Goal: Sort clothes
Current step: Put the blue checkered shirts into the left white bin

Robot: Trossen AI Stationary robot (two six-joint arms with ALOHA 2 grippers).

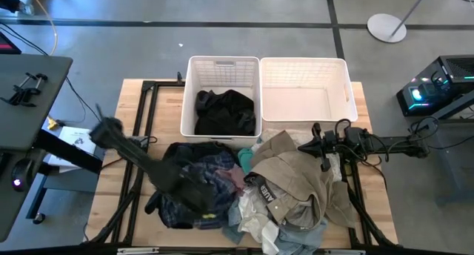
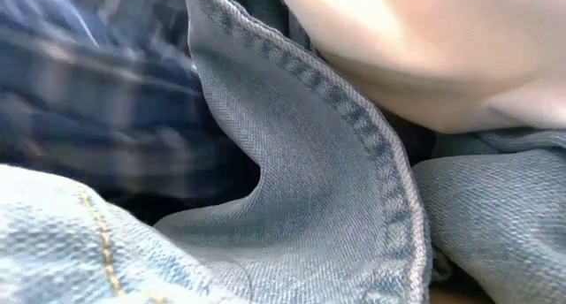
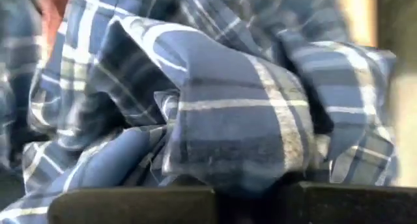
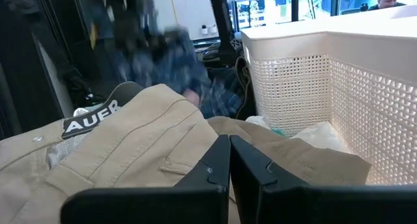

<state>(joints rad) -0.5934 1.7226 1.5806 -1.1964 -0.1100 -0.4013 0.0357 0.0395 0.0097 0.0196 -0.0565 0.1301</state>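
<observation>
A heap of clothes lies on the table's near half. A navy plaid garment (image 1: 211,173) is on its left, a khaki garment (image 1: 289,181) on its right, with teal (image 1: 244,160), pink (image 1: 235,182) and pale denim (image 2: 309,207) pieces between and below. A black garment (image 1: 222,110) lies in the left white basket (image 1: 191,84). My left gripper (image 1: 194,192) is up above the heap and shut on the plaid garment. My right gripper (image 4: 229,152) is shut and empty, just over the khaki garment's (image 4: 143,139) far right part. My left gripper pinches a bunched fold of the navy plaid garment (image 3: 241,165) between its two fingers (image 3: 130,201). It comes slanting down from the table's left. The garment hangs bunched from the fingers. It is being lifted off the heap.
The right white basket (image 1: 348,81) stands beside the left one at the table's far edge and holds no garment. A black stand with a clamp (image 1: 29,92) is off the table's left side. Cables run behind my right arm (image 1: 392,145).
</observation>
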